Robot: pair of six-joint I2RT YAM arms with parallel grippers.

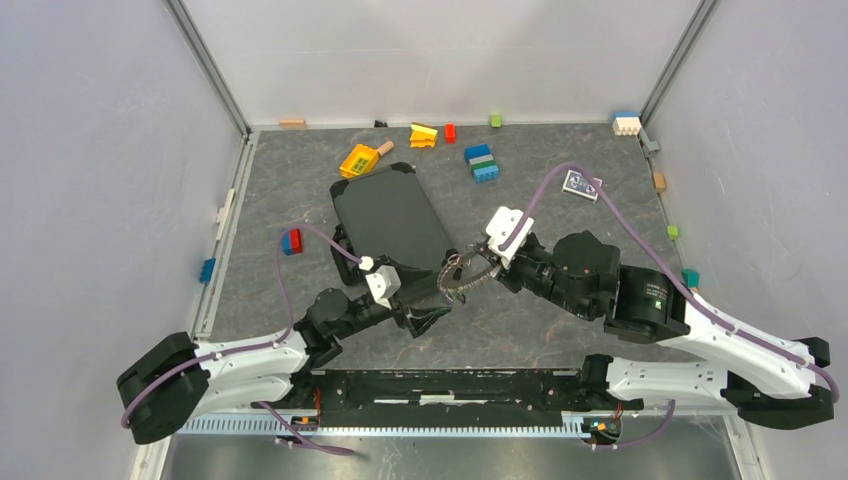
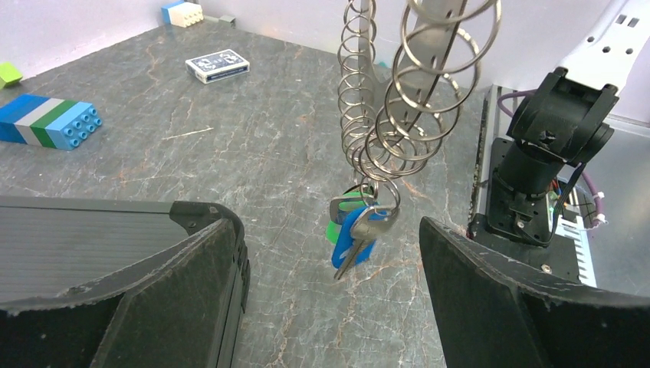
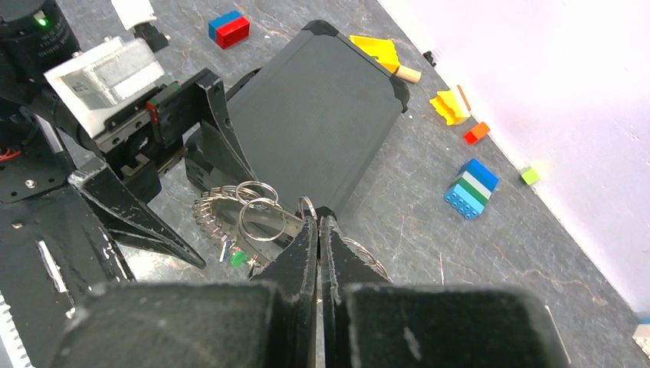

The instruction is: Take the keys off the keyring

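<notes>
My right gripper (image 3: 318,224) is shut on the thin metal keyring (image 3: 230,208) and holds it above the table (image 1: 560,310). The keyring (image 2: 398,115) is crowded with small wire loops. From its lowest part hang the keys (image 2: 359,230), a blue-headed one and a grey metal one, beside a small green tag (image 2: 333,230). My left gripper (image 2: 326,257) is open, its fingers spread wide on either side of the dangling keys and touching nothing. In the top view the keyring (image 1: 462,275) hangs between the left gripper (image 1: 428,312) and the right gripper (image 1: 490,262).
A black case (image 1: 392,215) lies flat just behind the left gripper. A blue, white and green brick stack (image 1: 482,163), a card deck (image 1: 580,184), yellow pieces (image 1: 360,160) and a red-blue brick (image 1: 291,241) are scattered farther back. The black rail (image 1: 450,385) runs along the near edge.
</notes>
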